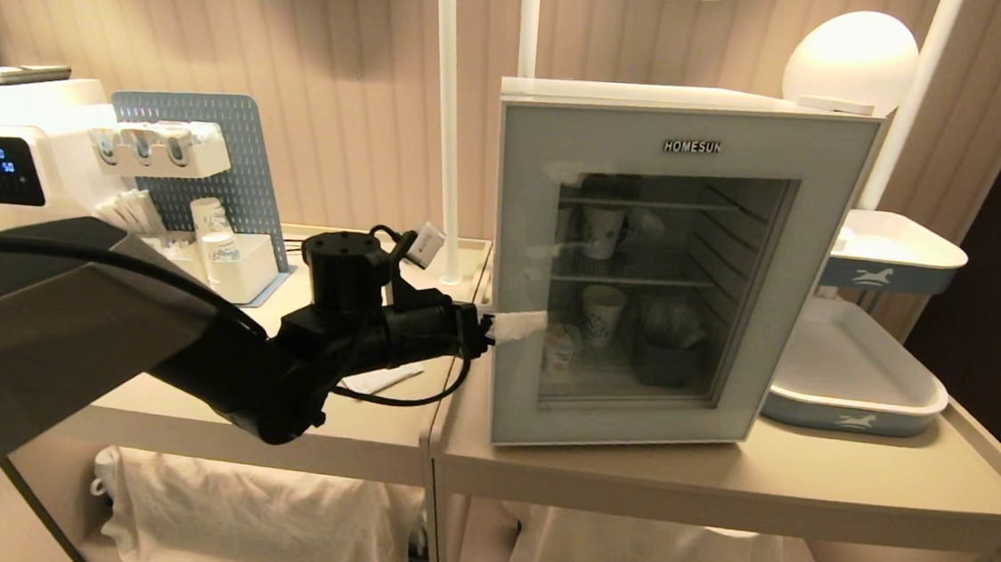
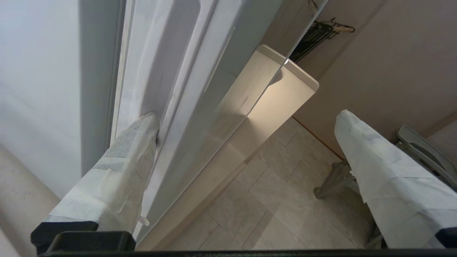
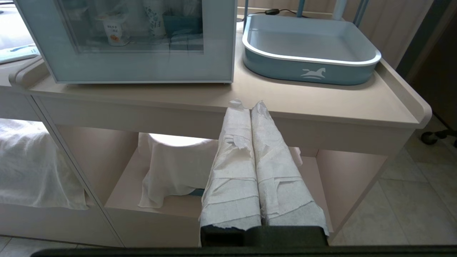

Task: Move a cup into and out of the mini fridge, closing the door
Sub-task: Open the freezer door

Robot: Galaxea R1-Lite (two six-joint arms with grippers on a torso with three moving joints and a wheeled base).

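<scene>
While door (image 1: pixel 648 275) sits shut at frame centre, left gripper (image 1: pixel 519 325) spread wide, one finger (image 2: pixel 125 160) hooked at its left edge. Pull outward along hinge arc, slowly. Cup (image 1: pixel 559 350) inside mini fridge (image 1: pixel 693 100), lower shelf. Right gripper (image 3: pixel 246 107) pressed together, parked low.

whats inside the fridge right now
Through the shut door of the fridge: the yogurt cup on the floor, a paper cup beside it, another on the upper shelf. Reflections blur the dark shapes to the right.
</scene>
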